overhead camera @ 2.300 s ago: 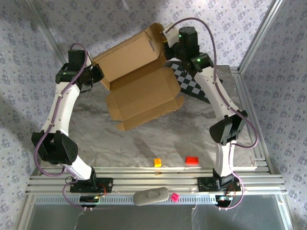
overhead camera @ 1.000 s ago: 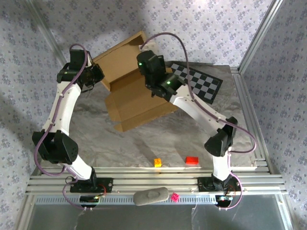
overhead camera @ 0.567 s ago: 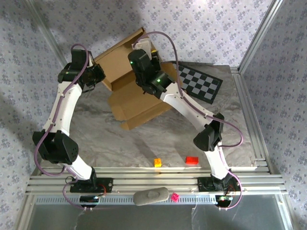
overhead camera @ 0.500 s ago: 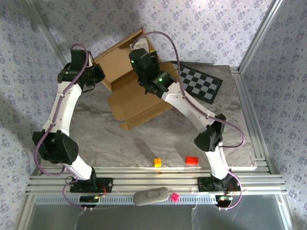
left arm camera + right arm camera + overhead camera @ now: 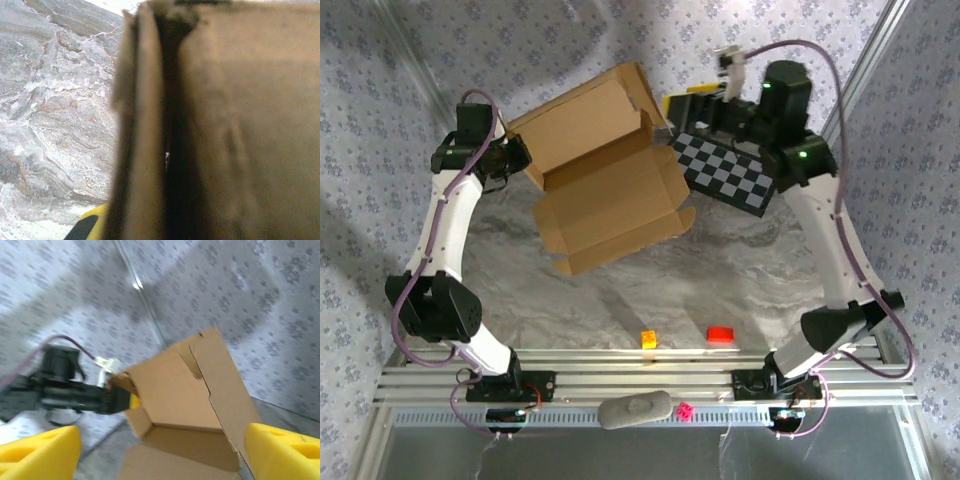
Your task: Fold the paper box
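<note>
No readable text, label, brand, number or sign on the paper box point(image 5: 610, 200), the checkered board point(image 5: 730, 175) or elsewhere.

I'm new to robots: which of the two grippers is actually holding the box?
The left gripper: it is shut on the box's left edge. The right gripper hangs open, apart from the box.

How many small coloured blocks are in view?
3: orange block and red block at the table's near edge, pink block on the front rail. The paper box may hide more.
</note>
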